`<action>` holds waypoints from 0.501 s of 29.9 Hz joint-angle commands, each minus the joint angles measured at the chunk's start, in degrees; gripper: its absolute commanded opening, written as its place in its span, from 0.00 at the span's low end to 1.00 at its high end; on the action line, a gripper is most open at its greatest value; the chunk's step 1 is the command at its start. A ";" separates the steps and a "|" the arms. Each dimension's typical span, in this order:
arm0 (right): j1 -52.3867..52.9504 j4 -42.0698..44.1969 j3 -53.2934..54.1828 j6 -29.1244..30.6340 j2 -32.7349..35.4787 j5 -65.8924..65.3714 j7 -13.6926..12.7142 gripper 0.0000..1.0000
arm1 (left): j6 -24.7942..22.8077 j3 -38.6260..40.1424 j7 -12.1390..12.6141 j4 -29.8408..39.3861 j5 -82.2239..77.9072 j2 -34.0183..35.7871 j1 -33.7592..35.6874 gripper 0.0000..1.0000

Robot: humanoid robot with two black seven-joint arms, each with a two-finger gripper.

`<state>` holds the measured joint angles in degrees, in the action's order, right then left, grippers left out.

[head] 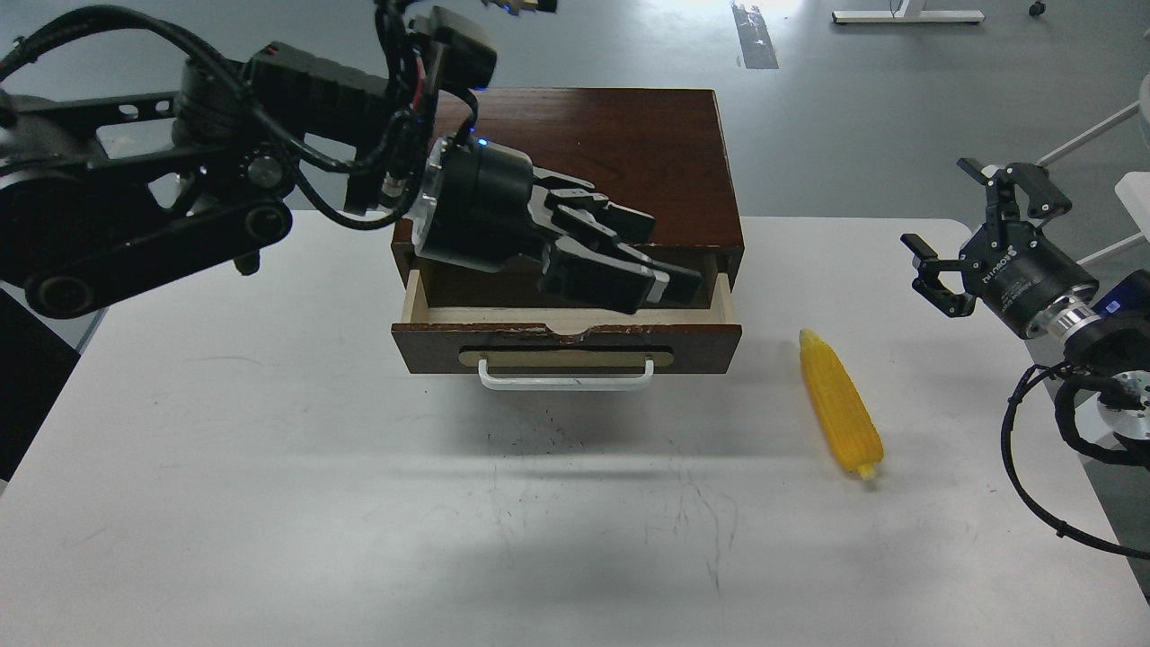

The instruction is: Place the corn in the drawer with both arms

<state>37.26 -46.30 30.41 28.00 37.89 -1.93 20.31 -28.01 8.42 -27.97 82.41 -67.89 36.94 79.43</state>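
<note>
The corn [840,404] lies on the white table, right of the dark wooden box [620,153], tapered end toward the back. The drawer [566,343] is pulled partly out, with its pale inside showing and nothing seen in it. Its white handle [566,377] is free. My left gripper [660,261] hangs over the open drawer and the box front, fingers pointing right and holding nothing. Its dark fingers lie close together. My right gripper [939,220] is open and empty, raised at the table's far right, behind and to the right of the corn.
The white table [359,503] extends in front of the box. Black cables [1033,467] of the right arm hang at the table's right edge. My left arm's bulk [180,180] spans the upper left.
</note>
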 commanded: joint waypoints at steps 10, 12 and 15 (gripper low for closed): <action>0.09 -3.87 -0.44 0.00 4.55 -0.35 0.34 1.00 | 0.01 1.07 -0.03 -9.72 51.87 10.42 -17.53 0.99; 0.09 -5.37 -0.44 0.00 5.87 -1.22 0.34 1.00 | 0.01 2.37 -0.03 -10.60 54.77 11.22 -20.07 0.99; 0.44 -8.01 -0.44 0.00 8.34 -7.00 0.34 1.00 | 0.50 9.73 -0.03 -14.98 58.04 10.79 -28.33 0.99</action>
<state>37.36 -52.15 29.99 28.00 44.17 -4.21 20.66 -27.78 12.17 -28.00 70.89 -12.83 47.88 57.83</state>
